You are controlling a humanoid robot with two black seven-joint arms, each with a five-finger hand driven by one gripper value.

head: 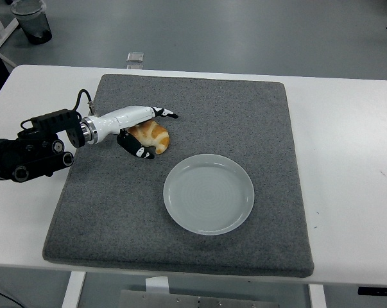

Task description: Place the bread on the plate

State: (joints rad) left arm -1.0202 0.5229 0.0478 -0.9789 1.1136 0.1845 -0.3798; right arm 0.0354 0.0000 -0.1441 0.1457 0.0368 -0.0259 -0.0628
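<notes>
A golden croissant, the bread (160, 138), lies on the grey mat (244, 115), up and to the left of the empty pale round plate (208, 194). My left hand (156, 133) reaches in from the left and straddles the bread. Its long fingers (162, 113) stretch over the bread's far side and its thumb (140, 151) sits at the near side, hiding the bread's left end. The fingers are still spread wide and the bread rests on the mat. My right arm is out of view.
The mat covers most of the white table (347, 160). A small clear object (135, 57) lies at the table's far edge. A dark bin (31, 20) stands on the floor at the top left.
</notes>
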